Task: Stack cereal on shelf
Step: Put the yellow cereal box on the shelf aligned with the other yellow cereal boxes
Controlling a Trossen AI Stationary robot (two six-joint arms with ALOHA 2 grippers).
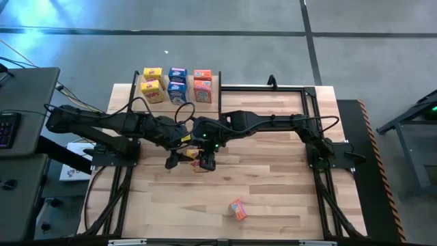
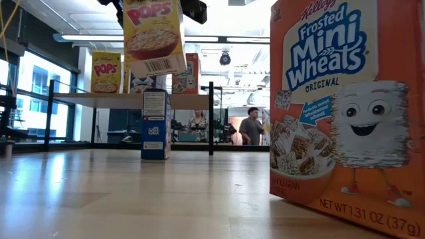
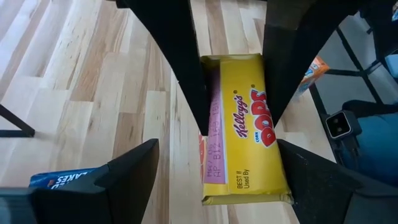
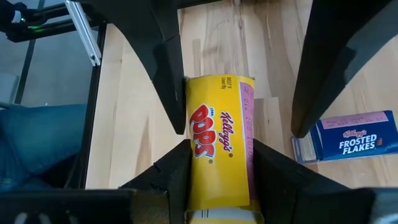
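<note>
Shelf (image 1: 217, 87): carrying six cereal boxes (image 1: 177, 85) at bench's (image 1: 273, 184) far edge.
R pincer (image 4: 214, 165): clamping yellow Corn Pops box (image 4: 219, 146), hanging above bench.
L pincer (image 3: 208, 171): spread wide, straddling same box, fingers not pressing it.
Frosted Flakes box (image 4: 351, 143): standing on bench nearby.
Frosted Mini-Wheats box (image 1: 237, 210): sitting near bench front, well apart.

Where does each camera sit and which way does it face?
High: overhead, straight down on table; both arms show.
Low: tabletop level, facing the shelf; gripper bits above.
Left wrist: down past the open left gripper at the Pops box.
Right wrist: down past the right gripper, shut on it.
Both wrists share that box.
</note>
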